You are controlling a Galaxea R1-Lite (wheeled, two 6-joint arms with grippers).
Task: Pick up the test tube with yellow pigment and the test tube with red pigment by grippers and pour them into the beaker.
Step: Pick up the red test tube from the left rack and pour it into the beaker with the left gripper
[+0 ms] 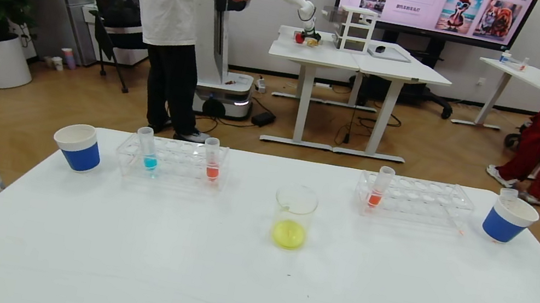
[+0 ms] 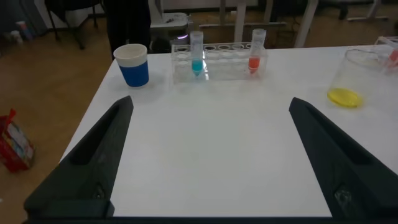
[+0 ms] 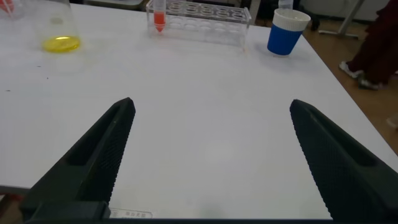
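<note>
Beaker, clear glass cylinder (image 1: 293, 217), stands mid-table with yellow liquid already pooled at its bottom. No yellow-filled tube shows in either rack, so the yellow pour looks done.

Remaining: one slim clear plastic test tube with red-orange liquid (image 1: 379, 188), upright in the near-left hole of the clear plastic rack on the right (image 1: 422, 199); a second one (image 1: 211, 159) stands upright in the clear plastic rack on the left (image 1: 179, 160), alongside a blue-liquid tube (image 1: 147, 148).

Left gripper (image 2: 208, 158) and right gripper (image 3: 208, 158) hang low over the near table edge, fingers spread wide, holding nothing.

From the right gripper, the right-rack red tube lies ahead and toward the beaker side, long axis vertical. The left-rack tube lies about as far ahead of the left gripper; either arm could take its own.

Blue-and-white paper cups (image 1: 78, 146) (image 1: 508, 218) flank the racks.
</note>
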